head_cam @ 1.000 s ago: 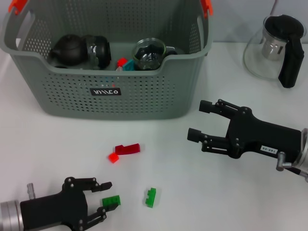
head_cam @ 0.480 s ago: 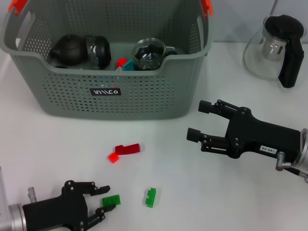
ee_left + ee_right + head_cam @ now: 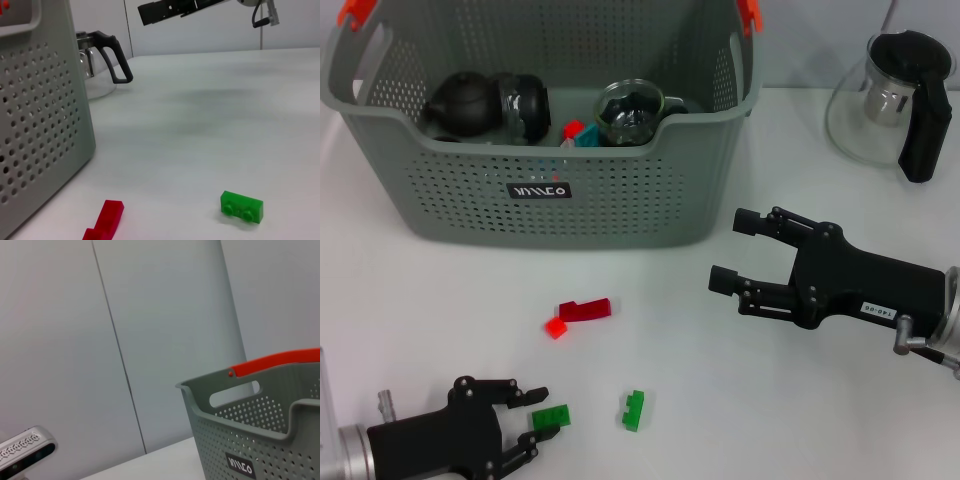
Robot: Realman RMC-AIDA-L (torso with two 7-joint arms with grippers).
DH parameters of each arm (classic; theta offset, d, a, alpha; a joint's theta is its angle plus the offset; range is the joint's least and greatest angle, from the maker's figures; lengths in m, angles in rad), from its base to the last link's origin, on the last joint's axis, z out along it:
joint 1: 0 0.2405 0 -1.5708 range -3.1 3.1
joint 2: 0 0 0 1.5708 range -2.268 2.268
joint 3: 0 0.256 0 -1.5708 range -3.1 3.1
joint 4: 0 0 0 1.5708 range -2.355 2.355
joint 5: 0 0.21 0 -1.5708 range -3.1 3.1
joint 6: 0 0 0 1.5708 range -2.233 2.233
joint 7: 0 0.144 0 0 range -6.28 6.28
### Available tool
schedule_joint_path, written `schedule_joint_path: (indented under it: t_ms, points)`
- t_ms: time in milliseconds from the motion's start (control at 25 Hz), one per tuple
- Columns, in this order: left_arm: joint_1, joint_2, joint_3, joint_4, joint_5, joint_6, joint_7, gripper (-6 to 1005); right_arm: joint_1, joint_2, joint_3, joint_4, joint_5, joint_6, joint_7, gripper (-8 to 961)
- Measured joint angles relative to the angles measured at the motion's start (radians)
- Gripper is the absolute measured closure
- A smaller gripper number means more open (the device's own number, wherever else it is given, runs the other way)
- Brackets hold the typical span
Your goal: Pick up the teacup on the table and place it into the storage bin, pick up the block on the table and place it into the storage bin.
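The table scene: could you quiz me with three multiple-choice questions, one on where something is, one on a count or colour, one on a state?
1. Where is the glass pot?
A. in the bin
B. on the table, right of the bin
C. in a hand

2. How many green blocks lie on the table?
A. one
B. two
C. four

3. How is the right hand?
A. open, holding nothing
B. shut on a cup
C. shut on a block

Answers:
1 B: it stands right of the bin.
2 B: one lies at the left hand, another to its right.
3 A: its fingers are spread, with nothing between them.
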Motion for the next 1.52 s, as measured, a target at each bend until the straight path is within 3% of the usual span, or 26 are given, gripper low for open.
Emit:
schedule_joint_path:
  t_ms: [520, 1160, 1320, 1520]
  points:
    - [0.001, -0.002, 0.017, 0.0, 0.0, -0.012, 0.0, 695, 0.0, 0.0, 0.0, 0.0, 0.0, -0.002, 0.0, 43]
    - [0.006, 0.0, -0.024, 0.012, -0.028, 0.028, -0.006, 802, -0.001, -0.001, 0.0, 0.0, 0.0, -0.009, 0.01, 43]
    - [-0.002, 0.02, -0.095, 0.023, -0.028, 0.161, -0.029, 812, -0.002, -0.002, 0.001, 0.0, 0.0, -0.009, 0.01, 43]
    - [-0.07, 0.074, -0.264, 0.033, -0.037, 0.465, -0.104, 804, -0.002, -0.002, 0.002, 0.0, 0.0, -0.01, 0.01, 44]
